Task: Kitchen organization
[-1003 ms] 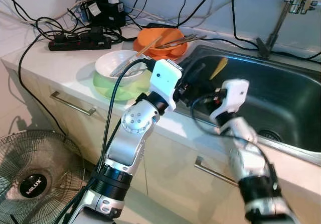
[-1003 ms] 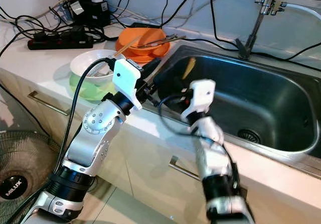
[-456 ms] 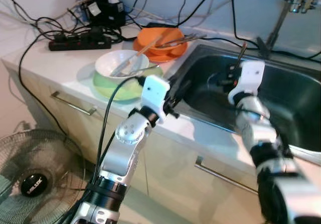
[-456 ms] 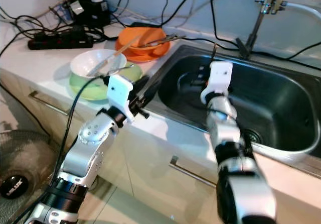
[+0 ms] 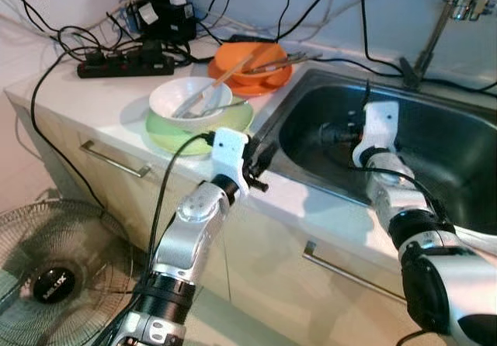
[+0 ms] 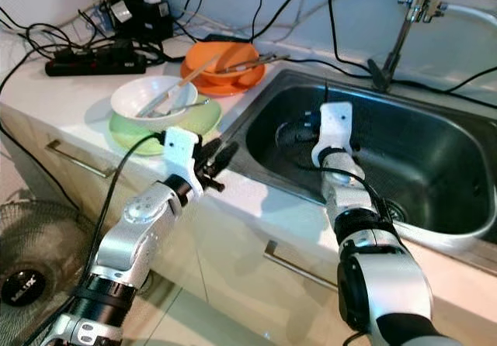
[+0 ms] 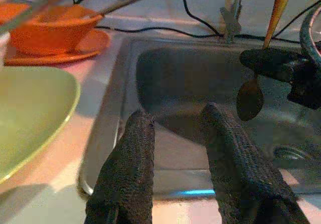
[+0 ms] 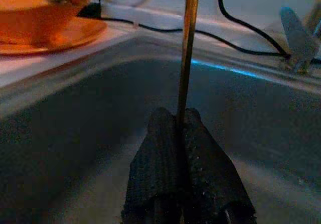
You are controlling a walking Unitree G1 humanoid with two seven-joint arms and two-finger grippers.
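The right gripper's (image 8: 183, 128) fingers (image 8: 155, 174) are pressed tight on a thin spoon (image 8: 188, 43), pinching it near its low end w/ the handle sticking up. In the left wrist view you can see the spoon's round bowl (image 7: 250, 99) hanging down over the sink (image 5: 458, 167). So the spoon is up in the air, inside the sink, not touching the bottom.

The left gripper (image 7: 178, 128) has its fingers (image 7: 133, 174) spread apart, holding nothing. It sits at the sink's near-left edge, just beside the green plate (image 5: 167, 133).

On that plate sits a white bowl (image 5: 186, 98) w/ chopsticks in it. Behind it is an orange bowl (image 5: 248, 60) w/ more sticks. Black cables and a power strip (image 5: 124, 67) lie at the back of the desk.

Step in hand, I think: putting the spoon down into the sink. Next move prob needs to lower it and let it go in the sink w/o bumping the sink rim or the left arm.
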